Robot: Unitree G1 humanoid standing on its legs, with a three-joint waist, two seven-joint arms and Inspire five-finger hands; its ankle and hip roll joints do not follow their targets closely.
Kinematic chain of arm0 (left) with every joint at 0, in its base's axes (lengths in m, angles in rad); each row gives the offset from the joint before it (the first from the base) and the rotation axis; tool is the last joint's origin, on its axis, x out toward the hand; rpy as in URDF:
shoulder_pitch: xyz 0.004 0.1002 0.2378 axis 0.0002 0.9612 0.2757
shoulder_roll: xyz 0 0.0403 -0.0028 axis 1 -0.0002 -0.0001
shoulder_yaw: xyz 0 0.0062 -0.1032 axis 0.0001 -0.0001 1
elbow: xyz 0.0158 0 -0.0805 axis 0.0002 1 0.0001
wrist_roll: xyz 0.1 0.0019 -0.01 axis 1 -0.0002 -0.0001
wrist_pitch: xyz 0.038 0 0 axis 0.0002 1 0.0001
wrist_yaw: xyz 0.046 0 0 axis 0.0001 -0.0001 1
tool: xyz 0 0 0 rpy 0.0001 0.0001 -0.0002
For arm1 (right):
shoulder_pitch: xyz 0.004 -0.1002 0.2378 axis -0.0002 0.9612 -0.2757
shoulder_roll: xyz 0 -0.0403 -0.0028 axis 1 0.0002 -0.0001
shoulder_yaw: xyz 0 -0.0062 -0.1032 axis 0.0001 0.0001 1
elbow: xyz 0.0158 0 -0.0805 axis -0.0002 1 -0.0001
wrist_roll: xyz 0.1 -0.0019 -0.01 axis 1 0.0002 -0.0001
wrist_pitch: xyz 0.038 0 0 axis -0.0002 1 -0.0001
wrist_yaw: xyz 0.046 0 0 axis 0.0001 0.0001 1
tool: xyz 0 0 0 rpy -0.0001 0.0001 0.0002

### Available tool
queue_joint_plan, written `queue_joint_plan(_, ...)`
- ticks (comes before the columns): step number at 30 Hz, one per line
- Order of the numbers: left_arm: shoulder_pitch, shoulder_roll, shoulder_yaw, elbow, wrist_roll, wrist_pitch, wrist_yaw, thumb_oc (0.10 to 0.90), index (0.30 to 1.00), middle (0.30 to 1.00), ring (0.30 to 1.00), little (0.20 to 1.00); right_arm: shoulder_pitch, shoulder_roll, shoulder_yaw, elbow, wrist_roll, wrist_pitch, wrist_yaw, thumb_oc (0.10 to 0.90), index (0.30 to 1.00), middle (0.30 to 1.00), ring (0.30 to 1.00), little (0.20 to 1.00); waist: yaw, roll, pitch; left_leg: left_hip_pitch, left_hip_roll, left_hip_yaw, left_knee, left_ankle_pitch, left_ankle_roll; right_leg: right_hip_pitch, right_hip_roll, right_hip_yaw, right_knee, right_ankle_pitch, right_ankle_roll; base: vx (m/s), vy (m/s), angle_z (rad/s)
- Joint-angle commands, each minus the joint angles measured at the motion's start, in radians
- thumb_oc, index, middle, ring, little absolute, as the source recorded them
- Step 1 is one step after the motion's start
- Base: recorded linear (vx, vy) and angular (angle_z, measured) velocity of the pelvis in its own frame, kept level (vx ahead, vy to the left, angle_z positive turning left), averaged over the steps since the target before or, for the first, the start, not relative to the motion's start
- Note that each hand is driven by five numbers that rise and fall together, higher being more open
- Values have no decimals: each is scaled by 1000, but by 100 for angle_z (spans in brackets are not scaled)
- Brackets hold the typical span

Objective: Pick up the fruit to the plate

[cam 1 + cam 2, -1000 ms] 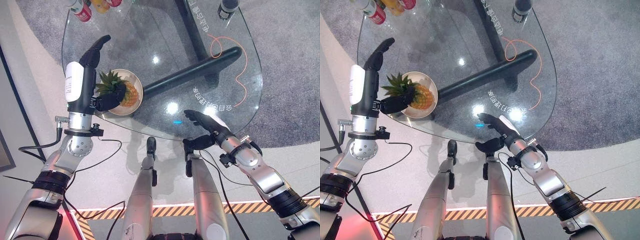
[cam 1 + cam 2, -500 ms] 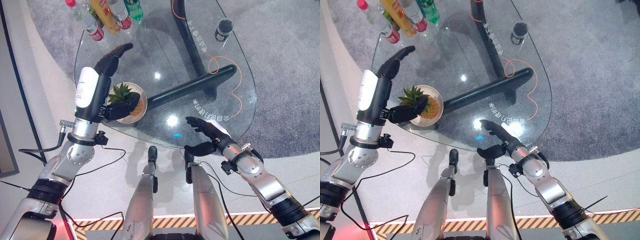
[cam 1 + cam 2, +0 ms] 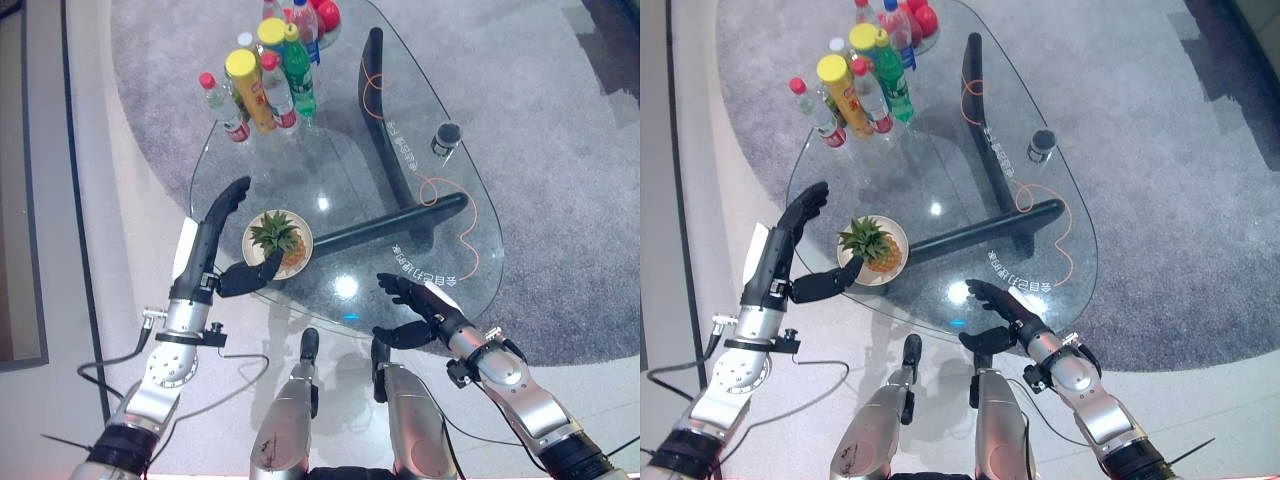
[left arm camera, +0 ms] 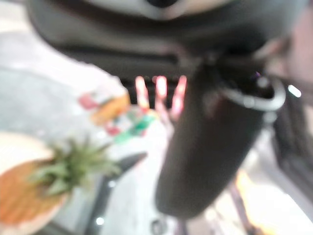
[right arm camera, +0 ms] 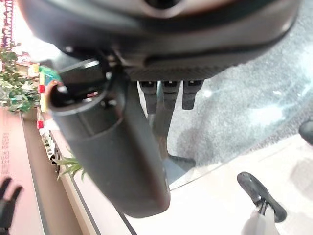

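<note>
A small pineapple lies on a tan plate near the left edge of the glass table. My left hand stands just left of the plate. It is open, with straight fingers pointing away and the thumb reaching toward the plate's near rim, apart from the fruit. The left wrist view shows the pineapple past that thumb. My right hand hovers open at the table's near edge and holds nothing.
Several bottles stand at the table's far end, with red fruit behind them. A small dark cup sits at the right edge. An orange cord and the black table leg show through the glass.
The whole picture has pulled back, so the camera moved. My left hand has drawn away from the pineapple, its thumb now off the fruit. The right hand keeps its pose.
</note>
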State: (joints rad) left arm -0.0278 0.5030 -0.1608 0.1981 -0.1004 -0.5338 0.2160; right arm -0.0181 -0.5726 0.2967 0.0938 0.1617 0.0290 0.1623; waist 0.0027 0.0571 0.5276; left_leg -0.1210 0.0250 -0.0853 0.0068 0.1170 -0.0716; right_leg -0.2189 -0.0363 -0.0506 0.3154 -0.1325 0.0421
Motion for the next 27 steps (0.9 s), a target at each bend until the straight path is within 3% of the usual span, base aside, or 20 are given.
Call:
queue_joint_plan(1,12,-8,37,15,-43,-24,-27,800,900,900,900,900,35,56,-26,23,103,-89,44,800,900,900,900,900,5,-84,-181,60,-103,29,27,-116,27,161,13,23,-288,138,51,48,-61,14)
queue_joint_plan(12,110,-106,-10,290,-142,105,-91,800,900,900,900,900,117,180,-47,303,94,-42,-3,800,900,900,900,900,18,-101,-302,187,-72,65,-69,-113,24,280,5,-5,-366,161,61,29,-30,11)
queue_joint_plan(21,68,-225,19,774,-150,194,-123,800,900,900,900,900,44,277,-75,784,126,-17,-45,800,900,900,900,900,30,-100,-357,233,-64,98,-85,-128,34,324,0,-17,-393,166,58,7,-2,-1)
queue_joint_plan(23,55,-233,14,845,-179,245,-132,800,900,900,900,900,27,287,-77,870,123,-12,-54,800,900,900,900,900,29,-98,-368,241,-62,102,-90,-130,36,329,1,-17,-395,165,56,26,4,-4)
queue_joint_plan(27,33,-251,51,980,-237,281,-162,800,900,900,900,900,9,312,-96,1016,169,-19,-41,800,900,900,900,900,24,-93,-390,250,-63,109,-94,-139,41,335,0,-11,-403,166,55,12,9,-2)
